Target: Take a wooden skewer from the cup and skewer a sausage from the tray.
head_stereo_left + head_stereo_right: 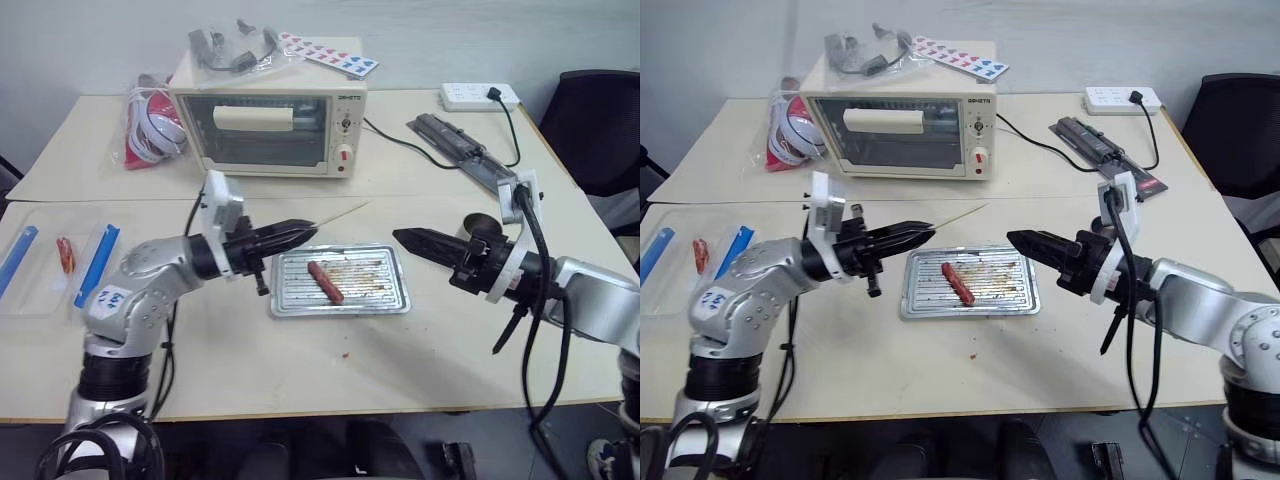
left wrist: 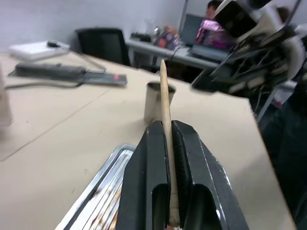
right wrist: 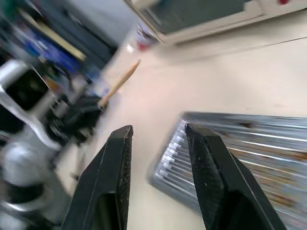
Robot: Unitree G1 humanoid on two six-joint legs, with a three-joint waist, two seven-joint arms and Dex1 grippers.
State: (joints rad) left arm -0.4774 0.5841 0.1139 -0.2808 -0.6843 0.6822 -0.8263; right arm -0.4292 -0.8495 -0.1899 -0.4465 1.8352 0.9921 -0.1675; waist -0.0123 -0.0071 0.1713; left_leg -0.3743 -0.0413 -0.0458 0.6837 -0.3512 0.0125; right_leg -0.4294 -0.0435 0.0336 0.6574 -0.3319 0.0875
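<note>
Wooden skewer (image 2: 165, 120) (thin, straight) clamped in left pincer (image 1: 305, 234).

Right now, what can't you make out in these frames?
- Cup, head views: mostly behind the right gripper; contents hidden.
- Wooden skewer, left wrist view: rear end buried between the left gripper fingers.
- Tray, right wrist view: blurred; sausage not discernible there.

Pale tan wooden skewer (image 1: 340, 213). Reddish-brown sausage (image 1: 325, 282) on silver tray (image 1: 395, 302), ribbed bottom with brown grease stains. Silver-grey cup (image 2: 157, 102). Cream toaster oven (image 1: 268, 128), red knob. Beige desk (image 1: 300, 360). Clear plastic tray (image 1: 30, 300) with blue strips, orange-red sausage (image 1: 65, 254) inside. White power strip (image 1: 478, 96). Black fingers on both grippers.
</note>
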